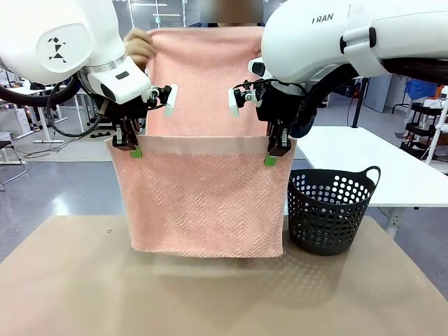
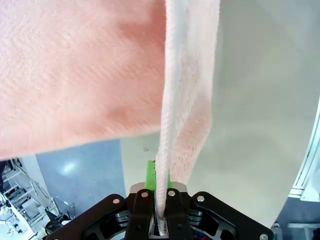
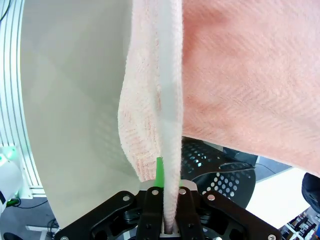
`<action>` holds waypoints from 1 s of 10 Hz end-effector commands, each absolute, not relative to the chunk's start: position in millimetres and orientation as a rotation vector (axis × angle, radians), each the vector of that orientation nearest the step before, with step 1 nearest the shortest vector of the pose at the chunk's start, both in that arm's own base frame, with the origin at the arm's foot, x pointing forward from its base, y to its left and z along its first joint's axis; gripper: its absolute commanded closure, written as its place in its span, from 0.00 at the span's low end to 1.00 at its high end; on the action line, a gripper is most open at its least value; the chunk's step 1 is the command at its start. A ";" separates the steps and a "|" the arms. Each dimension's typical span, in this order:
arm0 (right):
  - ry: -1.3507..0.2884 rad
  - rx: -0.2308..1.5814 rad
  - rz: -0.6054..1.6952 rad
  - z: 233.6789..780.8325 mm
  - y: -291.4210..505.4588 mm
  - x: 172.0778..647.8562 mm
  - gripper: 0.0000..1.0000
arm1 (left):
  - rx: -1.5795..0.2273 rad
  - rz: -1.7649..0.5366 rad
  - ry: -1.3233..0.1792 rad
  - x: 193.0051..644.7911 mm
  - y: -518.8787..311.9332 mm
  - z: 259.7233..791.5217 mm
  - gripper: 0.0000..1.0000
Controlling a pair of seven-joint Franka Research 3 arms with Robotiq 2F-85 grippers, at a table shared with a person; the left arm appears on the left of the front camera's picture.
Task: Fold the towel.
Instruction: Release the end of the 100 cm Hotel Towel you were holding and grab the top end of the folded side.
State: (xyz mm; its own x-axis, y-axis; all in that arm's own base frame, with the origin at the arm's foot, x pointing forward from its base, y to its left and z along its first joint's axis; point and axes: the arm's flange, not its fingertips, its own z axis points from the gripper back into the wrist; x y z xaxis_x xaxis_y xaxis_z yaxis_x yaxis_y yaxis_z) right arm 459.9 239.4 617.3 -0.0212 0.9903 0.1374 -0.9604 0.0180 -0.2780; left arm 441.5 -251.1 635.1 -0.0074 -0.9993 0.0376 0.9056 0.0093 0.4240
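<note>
Currently, in the front view, I am holding the towel (image 1: 206,203) up by its plain border band. The left gripper (image 1: 133,148) and right gripper (image 1: 273,155) are each clamping one end of that band. The front layer is hanging straight below both jaws, and its lower edge is ending just above the table (image 1: 70,294). A back layer is rising above the jaws to the person's hand (image 1: 138,47).

I am judging the step to be matching my edge to the edge the person is holding. To do it well, I am aiming to move both arms at one pace. That means keeping the jaws level and the band taut but not tugged, and keeping the right-hand corner away from the basket (image 1: 329,210) below and outside the right jaw.

In the left wrist view, the left gripper (image 2: 159,200) is pinching shut on the band. The cloth is coming edge-on out from between the fingers beside the green pad (image 2: 150,172), and the rest of the towel (image 2: 75,75) is spreading ahead and to one side.

In the right wrist view, the right gripper (image 3: 170,200) is gripping the towel (image 3: 240,90) the same way. The band is running straight out of the closed fingers, with the basket (image 3: 220,175) showing beyond them.
</note>
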 end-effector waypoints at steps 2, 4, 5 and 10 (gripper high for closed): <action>-0.334 -0.113 1.560 618.2 240.2 459.5 1.00 | 0.334 -1.545 -0.371 442.2 -249.6 636.0 1.00; -0.334 -0.113 1.560 618.2 240.2 459.5 1.00 | 0.334 -1.545 -0.371 442.2 -249.6 636.0 1.00; -0.334 -0.113 1.560 618.2 240.2 459.5 1.00 | 0.334 -1.545 -0.371 442.2 -249.6 636.0 1.00; -0.334 -0.113 1.560 618.2 240.2 459.5 1.00 | 0.334 -1.545 -0.371 442.2 -249.6 636.0 1.00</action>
State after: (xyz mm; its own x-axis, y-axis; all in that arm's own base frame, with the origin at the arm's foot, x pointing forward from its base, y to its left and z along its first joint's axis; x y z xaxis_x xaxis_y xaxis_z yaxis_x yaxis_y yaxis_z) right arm 459.9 239.4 617.3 -0.0213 0.9903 0.1374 -0.9604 0.0180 -0.2780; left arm 441.5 -251.1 635.1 -0.0074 -0.9993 0.0376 0.9056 0.0093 0.4240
